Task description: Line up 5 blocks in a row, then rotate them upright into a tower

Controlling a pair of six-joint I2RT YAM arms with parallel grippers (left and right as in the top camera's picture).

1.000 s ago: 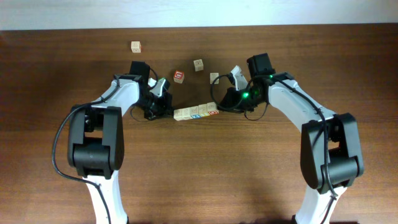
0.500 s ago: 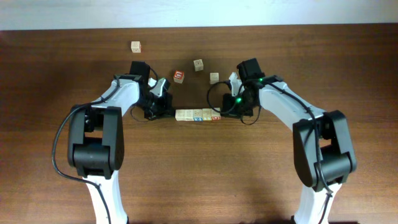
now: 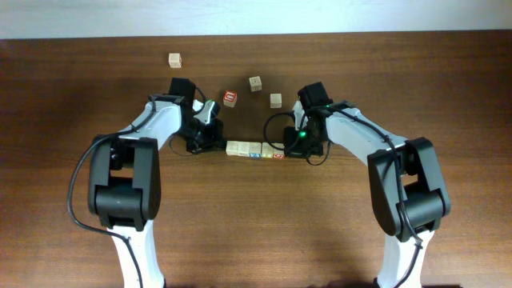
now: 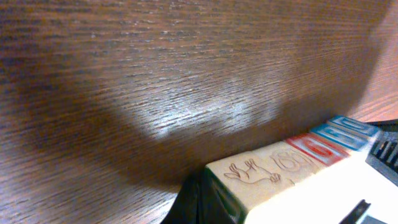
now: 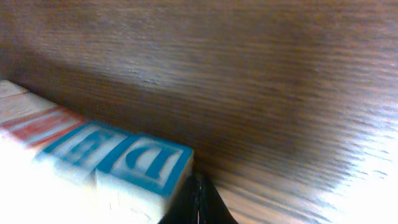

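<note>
Overhead, the row of blocks (image 3: 254, 150) lies on the desk (image 3: 416, 72); the left pincer (image 3: 218, 144), closed and empty, touches its left end; the right pincer (image 3: 290, 149), likewise closed, touches the other; pushing both evenly should turn the row without buckling.

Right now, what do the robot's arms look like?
Both arms have smooth white shells and chunky black joints. A thin black cable loops beside the left arm. The right arm has a little green light glowing near its wrist. The left end effector and right end effector are mostly black.
</note>
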